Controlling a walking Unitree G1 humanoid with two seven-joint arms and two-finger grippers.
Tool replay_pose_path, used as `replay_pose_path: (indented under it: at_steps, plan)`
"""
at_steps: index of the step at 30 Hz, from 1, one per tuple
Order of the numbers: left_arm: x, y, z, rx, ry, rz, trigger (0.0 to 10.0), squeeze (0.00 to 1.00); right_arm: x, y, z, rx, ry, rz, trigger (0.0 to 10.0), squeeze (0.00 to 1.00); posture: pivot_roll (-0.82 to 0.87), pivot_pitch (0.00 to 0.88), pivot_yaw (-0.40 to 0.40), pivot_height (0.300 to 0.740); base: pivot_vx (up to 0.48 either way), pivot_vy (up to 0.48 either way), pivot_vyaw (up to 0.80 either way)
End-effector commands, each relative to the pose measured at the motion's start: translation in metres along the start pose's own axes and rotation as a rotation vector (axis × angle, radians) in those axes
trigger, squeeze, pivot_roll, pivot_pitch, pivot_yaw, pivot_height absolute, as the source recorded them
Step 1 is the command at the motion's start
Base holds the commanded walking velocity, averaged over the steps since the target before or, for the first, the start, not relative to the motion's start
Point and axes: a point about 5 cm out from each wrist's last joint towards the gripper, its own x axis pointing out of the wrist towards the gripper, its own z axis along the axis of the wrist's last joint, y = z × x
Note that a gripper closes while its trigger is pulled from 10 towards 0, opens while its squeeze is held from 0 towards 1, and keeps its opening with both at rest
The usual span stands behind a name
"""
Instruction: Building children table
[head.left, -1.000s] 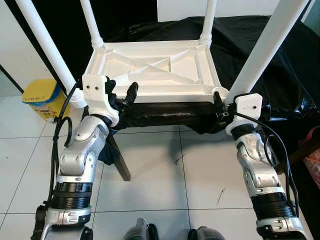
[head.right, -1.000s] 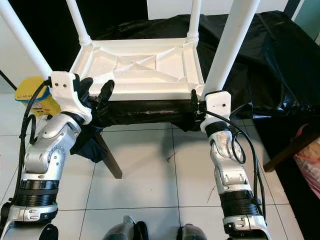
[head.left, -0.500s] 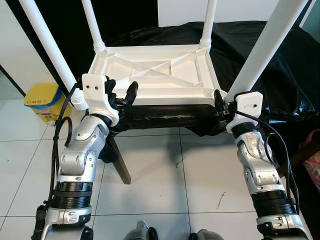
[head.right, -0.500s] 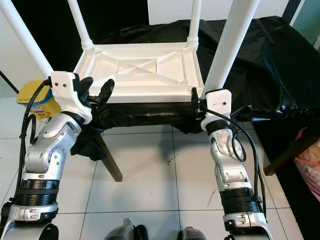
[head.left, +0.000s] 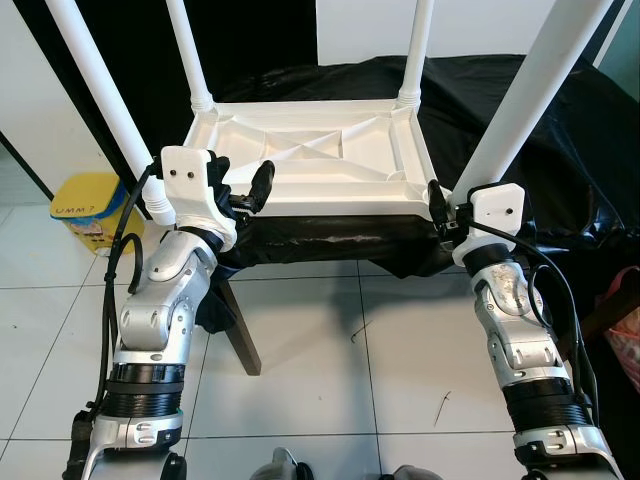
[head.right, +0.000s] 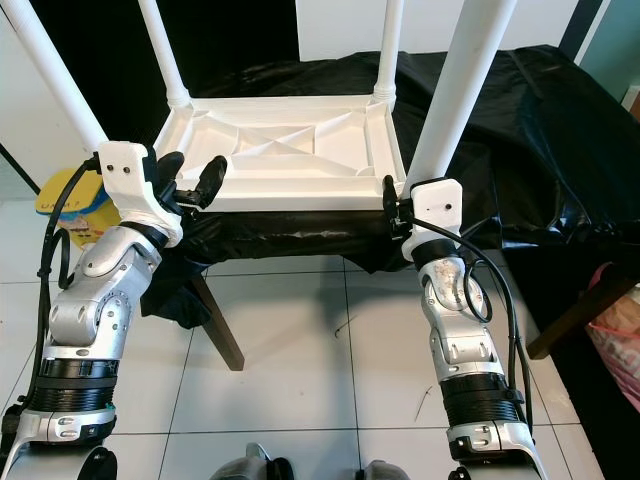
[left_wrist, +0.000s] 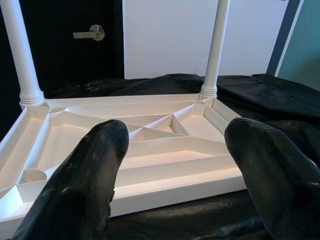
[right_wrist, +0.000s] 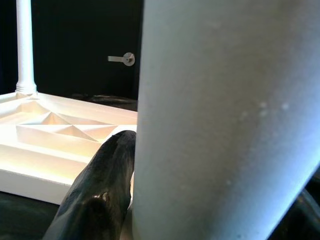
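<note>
Tabletop (head.left: 310, 160) sits upside-down mid-frame on black cloth (head.left: 520, 120), legs up. Looks like light, stiff, slick plastic, so I'd grab legs low. Right gripper (head.left: 437, 205) clamps the near-right leg (head.left: 520, 95); left gripper (head.left: 245, 190) hovers, fingers spread.

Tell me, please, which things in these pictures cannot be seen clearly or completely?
- Tops of the four white legs: cut off by the upper edge in both eye views.
- Right gripper: its far finger is hidden behind the near right leg in the right wrist view.
- Yellow bin: partly hidden by the left arm; label too small to read.
- Support under the black cloth: covered.
</note>
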Motion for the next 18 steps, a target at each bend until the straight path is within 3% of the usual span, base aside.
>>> replay_pose_path:
  at_steps: [1,18]
  plan:
    - [-0.0001,0.0001,0.0016,-0.007,-0.010,-0.025,10.0,0.00,0.0020,0.0003,0.0025,-0.006,-0.018,0.008,10.0,0.00,-0.08,0.006,0.031,0.740,0.000,0.000,0.00]
    - [0.0008,-0.0006,0.0003,-0.007,0.000,-0.044,10.0,0.00,-0.0022,-0.0018,0.0002,-0.005,-0.009,-0.019,10.0,0.00,-0.09,0.021,0.053,0.740,0.220,0.000,0.00]
